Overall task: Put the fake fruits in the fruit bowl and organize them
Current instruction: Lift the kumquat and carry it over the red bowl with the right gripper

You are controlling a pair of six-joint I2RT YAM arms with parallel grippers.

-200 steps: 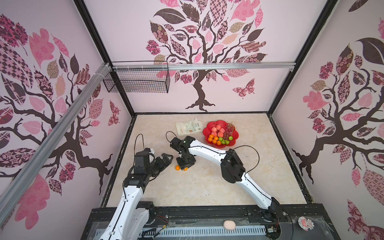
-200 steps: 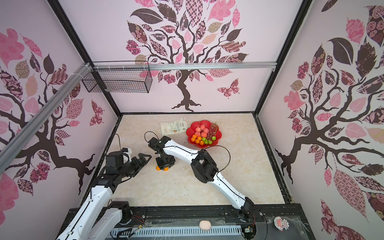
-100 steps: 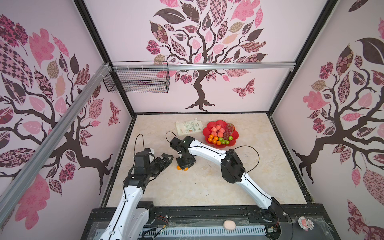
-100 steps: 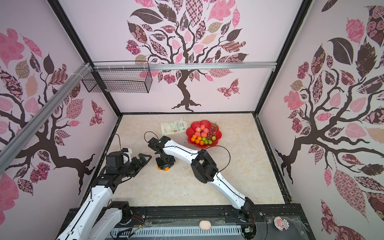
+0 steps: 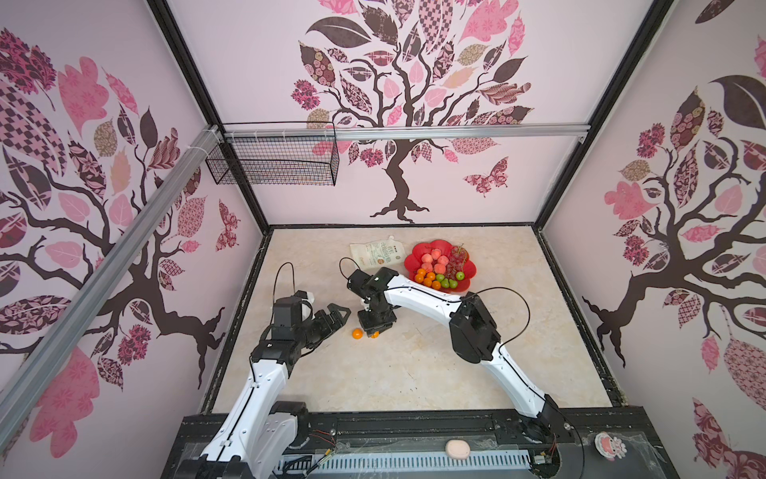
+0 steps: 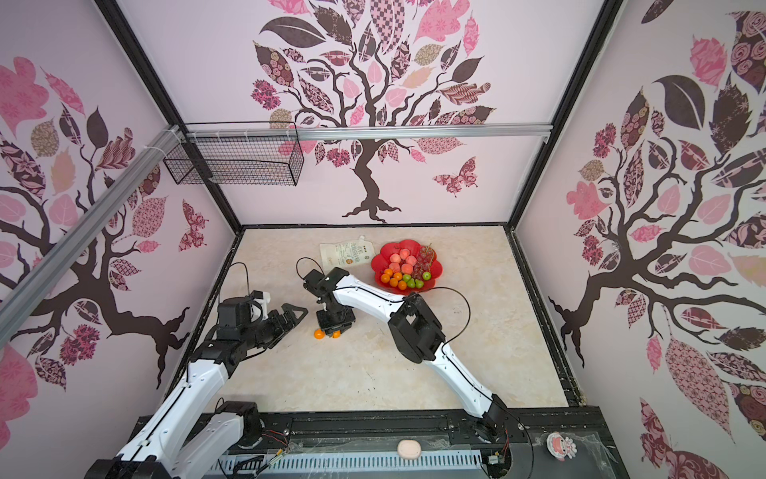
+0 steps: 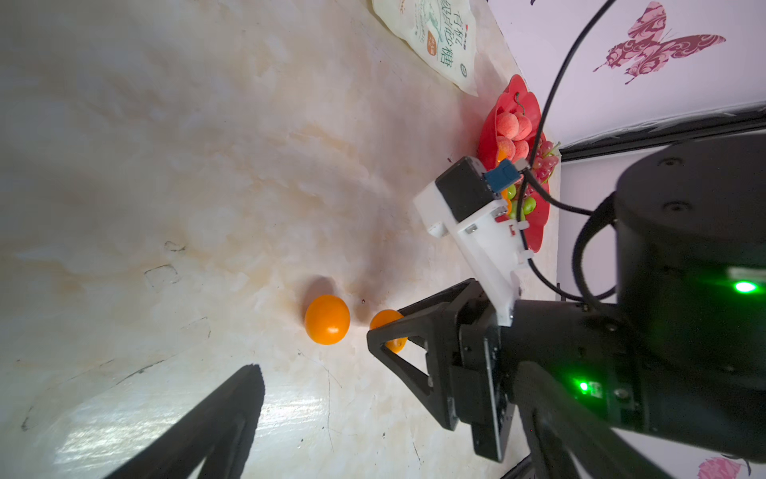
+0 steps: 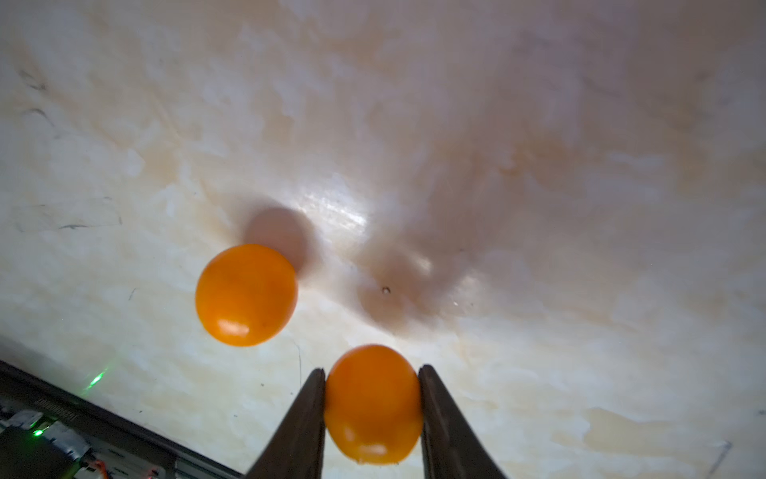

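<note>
The right gripper [image 8: 372, 369] pinches one tangerine [image 8: 373, 414] on the tabletop [image 5: 414, 373]. The fruit bowl [image 5: 427, 247] lies farther back. The left gripper [image 5: 342, 319], wide, is nearer the other tangerine [image 5: 357, 333].

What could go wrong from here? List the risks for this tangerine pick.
1. The right pincer pinches the gripped tangerine only near its fingertips, so the smooth round fruit may slip out on lifting.
2. The loose tangerine lies close beside it, and a nudge could roll it across the smooth table.
3. The fruit bowl is shallow and its tangerine cluster sits near the rim, so a dropped one may roll off.
</note>
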